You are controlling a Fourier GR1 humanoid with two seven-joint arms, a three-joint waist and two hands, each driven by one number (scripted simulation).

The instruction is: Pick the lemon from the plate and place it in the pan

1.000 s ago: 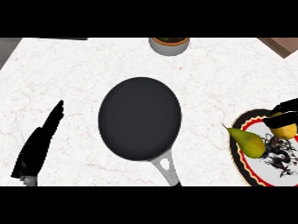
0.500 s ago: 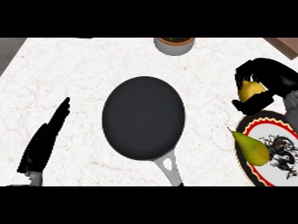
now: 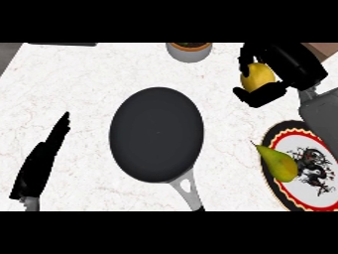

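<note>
My right hand (image 3: 285, 67) is curled round the yellow lemon (image 3: 258, 77) and holds it above the counter at the upper right, beyond the plate and to the right of the pan. The black pan (image 3: 157, 134) lies in the middle of the counter with its grey handle (image 3: 188, 190) pointing toward me. The plate (image 3: 285, 139), black-rimmed with a red and white pattern, sits at the lower right with a green pear (image 3: 276, 161) on its left side. My left hand (image 3: 43, 158) rests open at the lower left, fingers straight.
A round bowl (image 3: 190, 50) stands at the counter's far edge above the pan. A brown object (image 3: 325, 48) shows at the top right corner. The white marbled counter (image 3: 91, 84) spreads between the left hand and the pan.
My right hand has lifted the lemon off the plate and carried it up and leftward, away from the plate toward the far right of the pan. The left hand stays put.
</note>
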